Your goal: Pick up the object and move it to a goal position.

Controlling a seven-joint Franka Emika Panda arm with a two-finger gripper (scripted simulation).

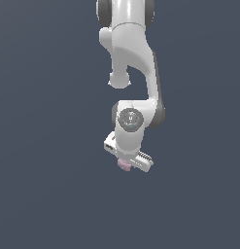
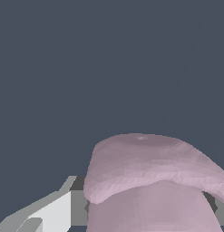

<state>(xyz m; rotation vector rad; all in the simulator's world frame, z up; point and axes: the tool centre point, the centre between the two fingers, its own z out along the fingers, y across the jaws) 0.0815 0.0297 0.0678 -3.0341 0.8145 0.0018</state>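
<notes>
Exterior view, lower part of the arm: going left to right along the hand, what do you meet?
White hand's projecting left corner → small pink piece under the hand → the hand's other white end sticking out toward the exterior view's right.

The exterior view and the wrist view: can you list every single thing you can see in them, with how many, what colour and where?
pink lumpy piece: one, pale pink, at the tip of the end effector; fills much of the wrist view.
background: one, plain dark blue-grey, all around; no table edge or goal marker shows.
robot arm: one, white with dark joints, coming down from the top of the exterior view.
end effector: one, white and grey, at the arm's lower end, against the pink lumpy piece; one grey finger shows beside the piece in the wrist view.
</notes>
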